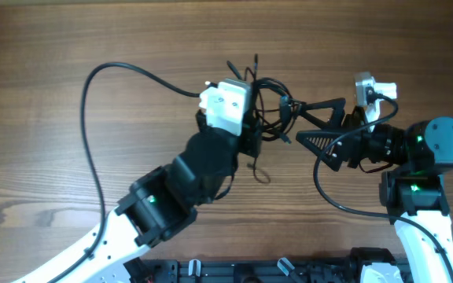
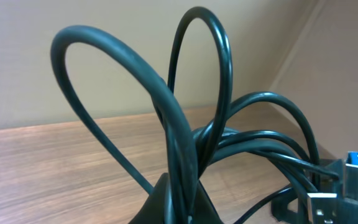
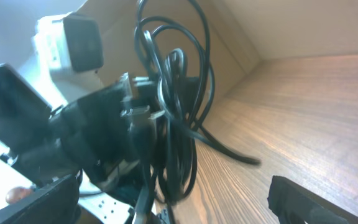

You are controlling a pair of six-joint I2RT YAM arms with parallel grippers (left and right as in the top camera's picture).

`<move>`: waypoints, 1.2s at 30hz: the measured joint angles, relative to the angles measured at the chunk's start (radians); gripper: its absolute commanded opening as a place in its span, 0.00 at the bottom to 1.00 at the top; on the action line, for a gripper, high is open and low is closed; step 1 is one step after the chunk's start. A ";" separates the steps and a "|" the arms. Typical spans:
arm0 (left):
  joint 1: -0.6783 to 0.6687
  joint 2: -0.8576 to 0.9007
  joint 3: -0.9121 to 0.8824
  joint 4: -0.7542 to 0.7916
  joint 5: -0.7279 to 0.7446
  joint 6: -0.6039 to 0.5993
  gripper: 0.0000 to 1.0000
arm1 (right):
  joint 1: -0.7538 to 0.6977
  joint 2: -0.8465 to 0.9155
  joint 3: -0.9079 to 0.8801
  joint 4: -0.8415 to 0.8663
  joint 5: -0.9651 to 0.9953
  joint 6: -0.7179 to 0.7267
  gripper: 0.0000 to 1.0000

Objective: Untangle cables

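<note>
The cables (image 1: 270, 110) are a bunch of thin black cords lifted above the wooden table at the centre. My left gripper (image 1: 256, 132) is shut on the bunch from the left. In the left wrist view its fingers (image 2: 166, 202) pinch the cords (image 2: 185, 130), whose loops rise above them, and a metal plug (image 2: 353, 180) shows at the right. My right gripper (image 1: 296, 122) stands open just right of the tangle. In the right wrist view the cords (image 3: 176, 118) hang between its spread fingers (image 3: 303, 202), touching neither.
One loose cord end (image 1: 259, 174) hangs in the air below the tangle. The left arm's thick wiring (image 1: 93, 118) loops wide at the left. The right arm's wiring (image 1: 329, 196) curves low beside its base. Bare wood lies all round.
</note>
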 measured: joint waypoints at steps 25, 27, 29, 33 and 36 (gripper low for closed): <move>-0.106 -0.027 -0.006 0.075 -0.056 0.000 0.04 | 0.004 -0.004 0.006 -0.563 0.612 -0.137 1.00; -0.106 -0.034 -0.006 0.076 -0.072 0.001 0.04 | 0.004 -0.004 0.006 -0.564 0.606 -0.151 1.00; -0.106 -0.034 -0.006 0.073 -0.098 0.000 0.04 | 0.004 -0.004 0.006 -0.565 0.597 -0.166 1.00; -0.106 -0.034 -0.006 0.073 -0.142 0.000 0.04 | 0.004 -0.024 0.006 -0.568 0.596 -0.196 1.00; -0.106 -0.034 -0.006 0.073 -0.158 0.000 0.04 | 0.004 -0.071 0.009 -0.601 0.604 -0.215 0.99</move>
